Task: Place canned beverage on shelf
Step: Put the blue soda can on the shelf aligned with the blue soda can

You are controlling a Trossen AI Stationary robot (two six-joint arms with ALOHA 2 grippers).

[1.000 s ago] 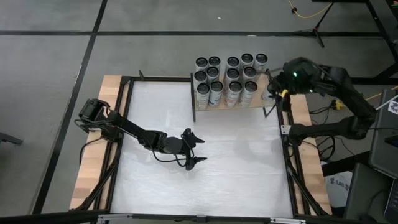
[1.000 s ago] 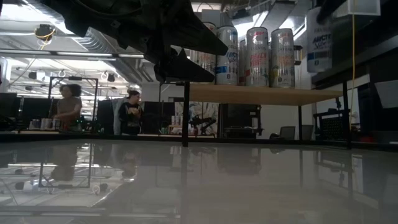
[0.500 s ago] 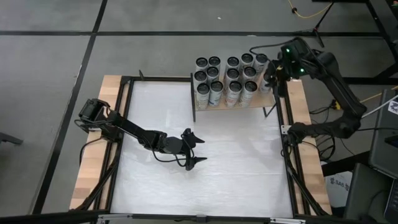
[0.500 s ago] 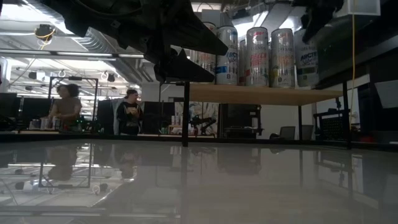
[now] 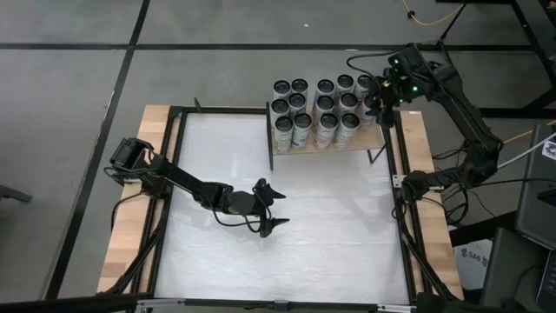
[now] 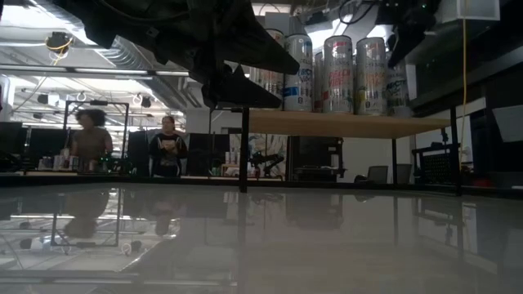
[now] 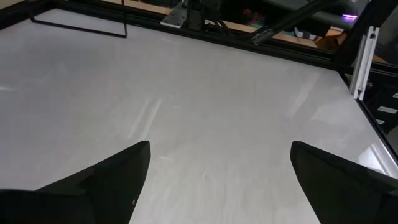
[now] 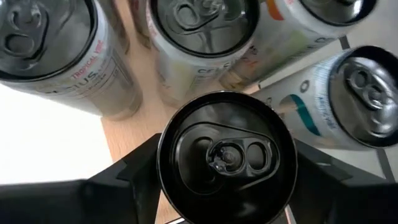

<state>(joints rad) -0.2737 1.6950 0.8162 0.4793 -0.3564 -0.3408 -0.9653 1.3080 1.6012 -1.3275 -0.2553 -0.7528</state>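
A white can (image 8: 227,155) is clamped by the right pincer (image 5: 380,94) over the shelf (image 5: 358,143) (upper right); neighbouring cans (image 5: 346,124) could be toppled if it is lowered off-line.

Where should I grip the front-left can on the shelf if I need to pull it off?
Grip the front-left can on its cylindrical side wall, below the lid. Come from the open tabletop side, fingers straddling left and right: it stands upright at the shelf corner, with cans behind and to its right. The right gripper is shut on another can; the left gripper is open.
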